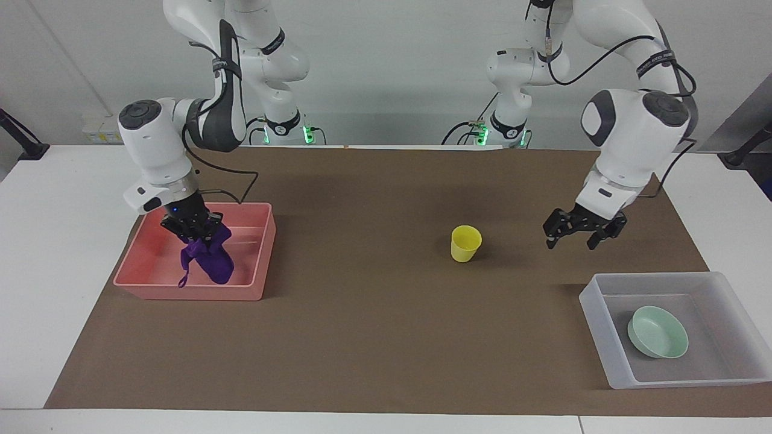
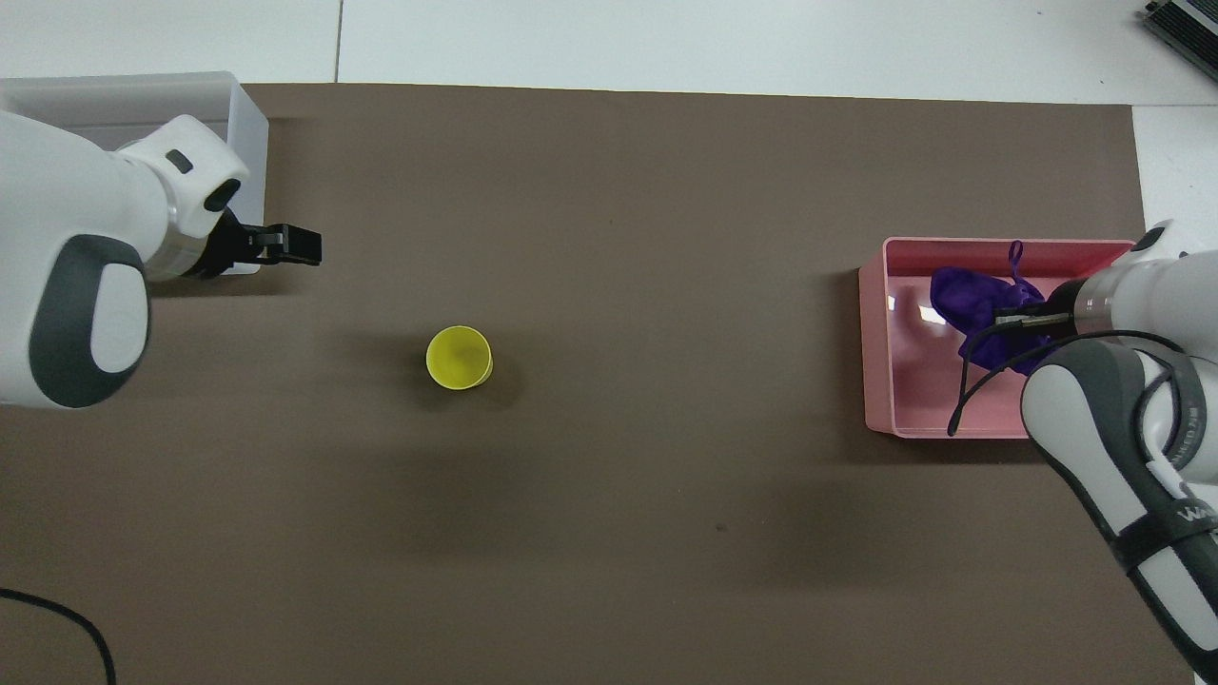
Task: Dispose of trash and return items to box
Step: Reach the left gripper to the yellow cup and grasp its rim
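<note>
My right gripper (image 1: 196, 229) is shut on the purple cloth (image 1: 211, 262), which hangs down inside the pink tray (image 1: 193, 292); the cloth (image 2: 966, 300) and the gripper (image 2: 1011, 317) also show over the tray (image 2: 877, 362) in the overhead view. My left gripper (image 1: 572, 242) is open and empty, up over the mat between the yellow cup (image 1: 465, 243) and the frosted box (image 1: 594, 301). The cup (image 2: 459, 357) stands upright mid-mat. The mint-green bowl (image 1: 657, 331) lies in the box. In the overhead view my left gripper (image 2: 306, 245) shows and its arm hides the bowl and most of the box (image 2: 249, 124).
A brown mat (image 1: 374, 337) covers the table. The pink tray stands at the right arm's end, the frosted box at the left arm's end, farther from the robots than the cup.
</note>
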`<action>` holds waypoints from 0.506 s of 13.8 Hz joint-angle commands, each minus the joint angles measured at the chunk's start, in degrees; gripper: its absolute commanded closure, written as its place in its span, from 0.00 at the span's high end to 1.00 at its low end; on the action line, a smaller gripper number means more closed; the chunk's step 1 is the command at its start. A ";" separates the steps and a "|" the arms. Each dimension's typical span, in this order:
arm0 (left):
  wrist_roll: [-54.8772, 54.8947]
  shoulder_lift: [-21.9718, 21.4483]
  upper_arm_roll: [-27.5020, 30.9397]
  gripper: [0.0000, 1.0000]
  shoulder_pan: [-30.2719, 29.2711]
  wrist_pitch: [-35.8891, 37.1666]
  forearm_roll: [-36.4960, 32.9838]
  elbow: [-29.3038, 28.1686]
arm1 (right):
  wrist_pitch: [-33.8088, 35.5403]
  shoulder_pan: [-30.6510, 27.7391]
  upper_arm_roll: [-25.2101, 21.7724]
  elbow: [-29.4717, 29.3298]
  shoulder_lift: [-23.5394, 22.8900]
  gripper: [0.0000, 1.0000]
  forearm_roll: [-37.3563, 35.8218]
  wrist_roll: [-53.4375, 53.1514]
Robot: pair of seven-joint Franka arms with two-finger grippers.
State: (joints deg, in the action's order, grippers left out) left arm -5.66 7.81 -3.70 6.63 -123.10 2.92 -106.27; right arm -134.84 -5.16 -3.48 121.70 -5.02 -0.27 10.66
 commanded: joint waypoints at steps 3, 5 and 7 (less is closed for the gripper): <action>-6.72 -3.15 0.97 1.00 6.81 -4.43 -1.16 -7.72 | -5.68 -1.61 0.84 4.15 -1.04 0.00 -0.35 1.12; -8.48 -3.41 0.97 1.00 9.10 -6.70 -1.16 -10.35 | -7.72 -1.61 0.84 5.12 -2.18 0.00 -0.26 0.95; -9.80 -3.41 0.97 1.00 10.42 -9.43 -1.16 -12.55 | -7.98 -1.69 0.84 5.21 -2.36 0.00 -0.17 0.86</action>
State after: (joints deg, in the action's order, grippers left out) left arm -13.53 6.54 -3.70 15.22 -128.95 2.91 -114.25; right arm -141.33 -5.88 -3.31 126.01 -7.50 -0.27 10.87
